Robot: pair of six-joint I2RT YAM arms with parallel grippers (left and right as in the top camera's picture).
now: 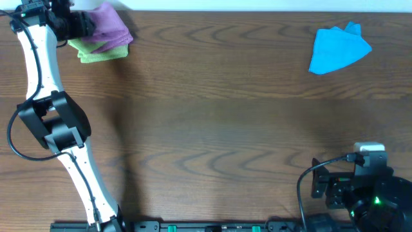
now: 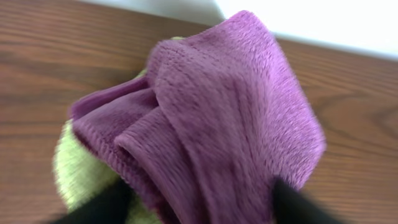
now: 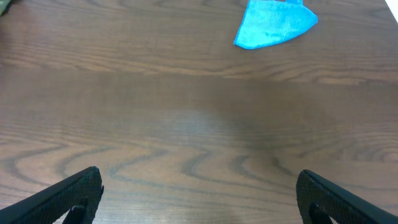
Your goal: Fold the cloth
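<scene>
Even, soft light; the cloth (image 2: 230, 124) looks blurred up close, with faint shadows on the table (image 1: 225, 129).

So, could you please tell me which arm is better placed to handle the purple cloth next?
Left. The left pincer straddles the cloth at the far-left corner; the right pincer hangs open over bare table, far away.

Brown wooden table (image 1: 212, 129), 1 bright blue cloth (image 1: 339, 48) lying crumpled near the far right corner, 1 green folded cloth (image 1: 96, 57) near the far left corner.
</scene>
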